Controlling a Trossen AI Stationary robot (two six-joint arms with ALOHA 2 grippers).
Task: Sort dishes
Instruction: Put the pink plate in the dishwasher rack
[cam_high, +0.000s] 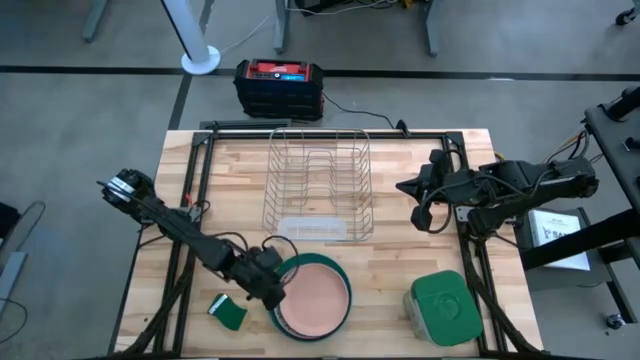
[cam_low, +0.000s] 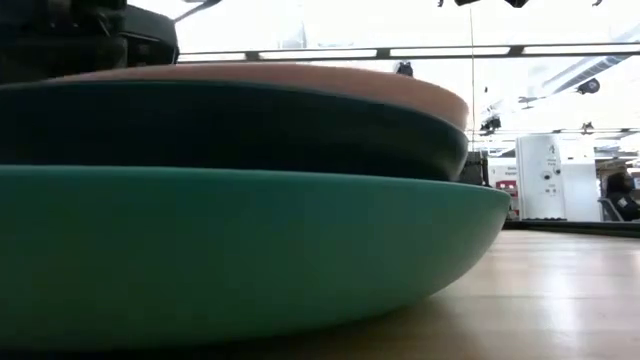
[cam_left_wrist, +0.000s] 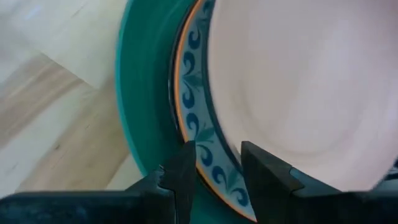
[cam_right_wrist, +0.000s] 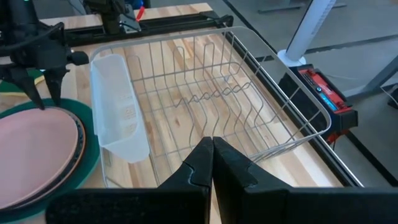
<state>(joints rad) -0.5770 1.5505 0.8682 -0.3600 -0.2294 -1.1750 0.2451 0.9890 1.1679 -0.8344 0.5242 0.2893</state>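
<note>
Three plates sit stacked near the front edge of the wooden desk (cam_high: 400, 255), in front of the wire dish rack (cam_high: 318, 185). Top: the pink plate (cam_high: 313, 297). Under it the white plate with blue and red ornament (cam_left_wrist: 198, 118), only its rim showing. Bottom: the bright teal-green plate (cam_low: 230, 250), resting on the desk.

Left claw (cam_high: 270, 287) is at the stack's left rim. In the left wrist view its two fingers (cam_left_wrist: 180, 177) stand apart, the patterned rim showing in the gap between them; whether they press on any plate cannot be told.

Right claw (cam_right_wrist: 212, 155) is clenched, fingers together, nothing between them. It hangs above the right side of the desk, beside the rack and well apart from the stack.

Also on the desk: a green sponge (cam_high: 229, 311) just left of the stack, a green-lidded container (cam_high: 441, 306) at front right. A clear plastic tray (cam_right_wrist: 118, 112) hangs on the rack's near side.
</note>
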